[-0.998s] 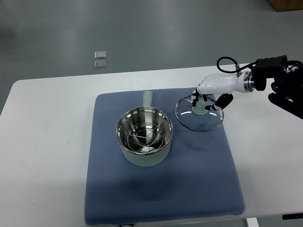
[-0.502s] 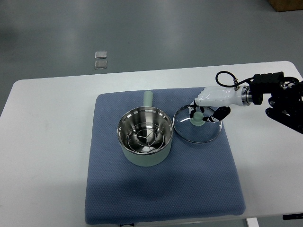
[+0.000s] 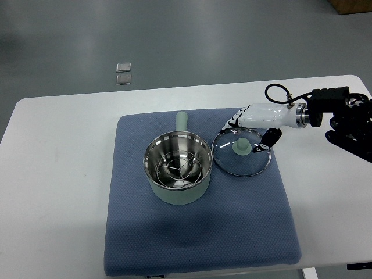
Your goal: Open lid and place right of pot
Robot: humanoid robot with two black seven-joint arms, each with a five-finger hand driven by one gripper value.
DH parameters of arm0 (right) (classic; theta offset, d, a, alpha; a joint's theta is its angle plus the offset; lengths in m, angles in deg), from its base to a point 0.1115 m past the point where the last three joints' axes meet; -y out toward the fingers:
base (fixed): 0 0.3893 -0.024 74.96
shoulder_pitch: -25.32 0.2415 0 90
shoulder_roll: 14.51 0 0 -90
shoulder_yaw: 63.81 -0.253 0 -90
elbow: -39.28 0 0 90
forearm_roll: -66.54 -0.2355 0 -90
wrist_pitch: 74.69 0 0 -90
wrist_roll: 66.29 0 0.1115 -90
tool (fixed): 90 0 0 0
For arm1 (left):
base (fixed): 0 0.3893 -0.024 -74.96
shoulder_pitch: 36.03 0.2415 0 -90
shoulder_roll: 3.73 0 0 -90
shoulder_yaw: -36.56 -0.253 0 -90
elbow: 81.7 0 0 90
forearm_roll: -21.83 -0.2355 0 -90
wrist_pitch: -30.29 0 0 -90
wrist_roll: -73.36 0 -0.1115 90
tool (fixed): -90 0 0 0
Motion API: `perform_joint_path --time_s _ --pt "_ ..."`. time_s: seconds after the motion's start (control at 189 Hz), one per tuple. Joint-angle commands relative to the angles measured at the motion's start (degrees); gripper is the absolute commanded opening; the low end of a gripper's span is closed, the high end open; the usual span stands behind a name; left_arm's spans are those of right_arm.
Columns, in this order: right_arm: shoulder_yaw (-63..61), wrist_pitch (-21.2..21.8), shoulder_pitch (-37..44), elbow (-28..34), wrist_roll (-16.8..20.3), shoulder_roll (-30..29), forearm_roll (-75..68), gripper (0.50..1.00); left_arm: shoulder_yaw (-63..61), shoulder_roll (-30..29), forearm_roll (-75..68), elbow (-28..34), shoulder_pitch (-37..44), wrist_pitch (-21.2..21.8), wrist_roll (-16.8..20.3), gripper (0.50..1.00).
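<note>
Lid (image 3: pixel 243 158) beside pot (image 3: pixel 177 168) (rims close); right hand (image 3: pixel 253 119) open-fingered.

White table (image 3: pixel 58 174), grey glossy floor (image 3: pixel 203 40), blue mat (image 3: pixel 197 232)

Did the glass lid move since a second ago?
Yes. The glass lid came down toward the near edge and a bit toward the pot, now lying on the blue mat.

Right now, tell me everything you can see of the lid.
The lid is a round clear-glass disc with a metal rim and a pale green knob at its centre. It lies flat, knob up, on the blue mat, just right of the pot, its rim close to the pot's. The right hand is open over its far edge; the knob stands free of its fingers.
</note>
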Motion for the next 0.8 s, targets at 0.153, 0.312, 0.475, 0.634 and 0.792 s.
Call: perform_joint_path --time_s 0.153,0.312,0.475,0.634,0.792 --pt "-0.41 5.07 1.90 -0.24 0.00 1.67 -17.42 0.909 0.00 0.00 0.00 0.00 0.02 0.00 0.01 1.000" --pt "-0.41 7.97 1.55 -2.53 0.00 0.79 -32.81 0.915 0.00 0.00 -0.09 0.00 0.02 0.00 0.01 1.000" --pt "-0.41 8.32 -0.39 -4.46 0.00 -0.26 -50.74 0.915 0.00 0.00 0.00 0.00 0.02 0.00 0.01 1.000" --pt "-0.23 8.41 -2.14 -7.88 0.00 -1.05 -66.81 0.915 0.00 0.00 0.00 0.00 0.02 0.00 0.01 1.000" --pt "-0.32 8.59 -5.31 -11.84 0.00 -4.75 -80.62 0.915 0.00 0.00 0.00 0.00 0.02 0.00 0.01 1.000"
